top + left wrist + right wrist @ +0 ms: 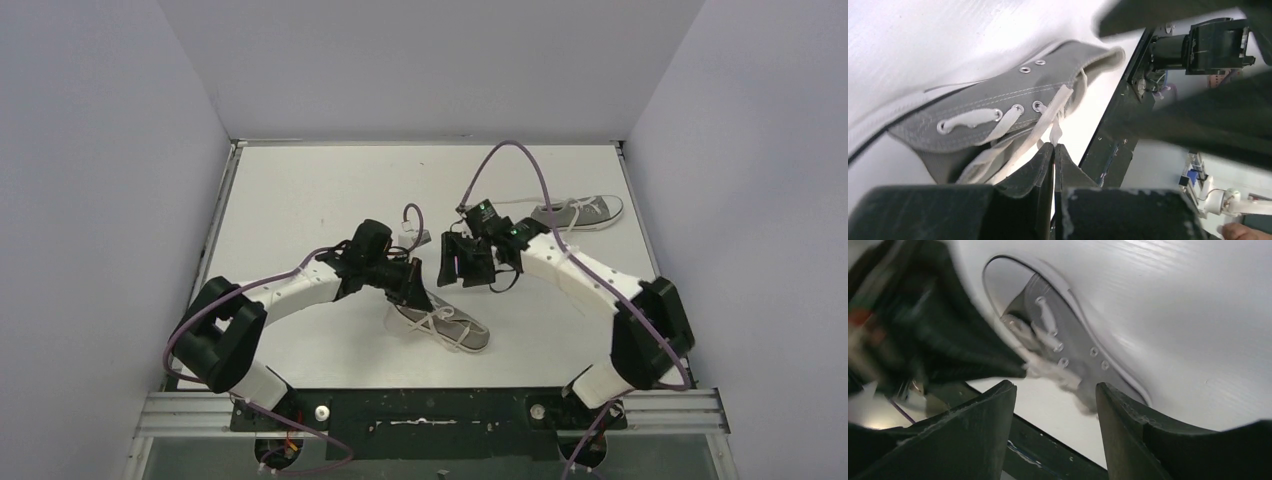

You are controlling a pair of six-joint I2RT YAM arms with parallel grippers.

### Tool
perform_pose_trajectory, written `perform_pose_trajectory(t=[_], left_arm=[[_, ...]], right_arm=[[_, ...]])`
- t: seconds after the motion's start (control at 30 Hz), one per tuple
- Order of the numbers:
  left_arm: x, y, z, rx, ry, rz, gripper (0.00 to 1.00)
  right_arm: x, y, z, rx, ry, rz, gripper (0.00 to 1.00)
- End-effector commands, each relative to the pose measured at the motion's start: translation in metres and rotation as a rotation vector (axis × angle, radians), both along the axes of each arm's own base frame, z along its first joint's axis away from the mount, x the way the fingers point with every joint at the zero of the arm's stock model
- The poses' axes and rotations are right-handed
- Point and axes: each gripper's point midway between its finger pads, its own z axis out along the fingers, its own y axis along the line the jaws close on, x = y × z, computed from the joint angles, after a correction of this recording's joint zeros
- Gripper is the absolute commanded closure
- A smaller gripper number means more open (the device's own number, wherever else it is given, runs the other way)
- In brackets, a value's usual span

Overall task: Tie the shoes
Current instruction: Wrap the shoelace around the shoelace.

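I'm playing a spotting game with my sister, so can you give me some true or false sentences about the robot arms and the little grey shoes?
1. The left gripper is pinching a long white lace of the nearer grey canvas sneaker. True.
2. The right gripper is clamped on that sneaker's toe. False: its jaws stand open with nothing between them.
3. The other grey canvas sneaker lies towards the far right corner of the white table. True.
4. The two sneakers touch each other. False: they lie well apart.
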Motion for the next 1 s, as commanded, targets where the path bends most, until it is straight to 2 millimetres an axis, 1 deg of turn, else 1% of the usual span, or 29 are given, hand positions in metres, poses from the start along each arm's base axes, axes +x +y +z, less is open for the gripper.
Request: perform_pose_trajectory(t=[0.0,0.03,0.07,0.13,0.17,0.2,0.27,0.3,0.37,0.47,0.53,0.6,0.7,0.77,0.87,0.97], left_arm=[[0.012,-0.017,0.024,-0.093,-0.006,-0.026,1.00],[0.012,-0.018,0.025,-0.098,-0.002,-0.025,1.00],[0.013,-0.020,0.025,-0.102,0.002,-0.026,1.00],[0.016,-0.022,0.023,-0.103,0.008,-0.025,1.00],[0.017,-0.022,0.022,-0.100,0.010,-0.022,1.00],[0.018,-0.022,0.021,-0.098,0.012,-0.021,1.00],[0.020,-0.022,0.017,-0.089,0.019,-0.017,1.00],[0.020,-0.022,0.015,-0.082,0.023,-0.012,1.00],[0.022,-0.022,0.010,-0.070,0.028,-0.001,1.00],[0.023,-0.022,0.004,-0.056,0.046,0.016,1.00],[0.026,-0.024,0.002,-0.065,0.043,0.024,1.00],[0.028,-0.026,0.001,-0.071,0.047,0.035,1.00],[0.029,-0.026,-0.001,-0.068,0.053,0.045,1.00],[0.030,-0.026,-0.001,-0.068,0.048,0.050,1.00],[0.029,-0.025,-0.003,-0.066,0.050,0.055,1.00],[0.030,-0.025,-0.005,-0.066,0.053,0.058,1.00]], right_arm=[[-0.029,0.004,0.031,-0.010,-0.379,0.314,0.39],[-0.039,0.012,0.037,0.010,-0.460,0.402,0.40],[-0.053,0.022,0.041,0.028,-0.540,0.508,0.41],[-0.077,0.034,0.039,0.053,-0.667,0.688,0.42],[-0.084,0.038,0.038,0.034,-0.743,0.790,0.42],[-0.089,0.041,0.034,0.014,-0.783,0.850,0.42],[-0.091,0.043,0.019,-0.065,-0.821,0.962,0.43],[-0.092,0.043,0.007,-0.113,-0.809,1.035,0.44],[-0.093,0.046,-0.006,-0.184,-0.831,1.171,0.45],[-0.092,0.041,-0.027,-0.279,-0.834,1.371,0.46],[-0.095,0.039,-0.038,-0.298,-0.828,1.483,0.45],[-0.104,0.038,-0.046,-0.264,-0.821,1.589,0.45],[-0.118,0.037,-0.059,-0.205,-0.766,1.655,0.46],[-0.120,0.037,-0.068,-0.191,-0.742,1.649,0.47],[-0.124,0.038,-0.076,-0.162,-0.725,1.669,0.53],[-0.127,0.034,-0.086,-0.168,-0.680,1.717,0.54]])
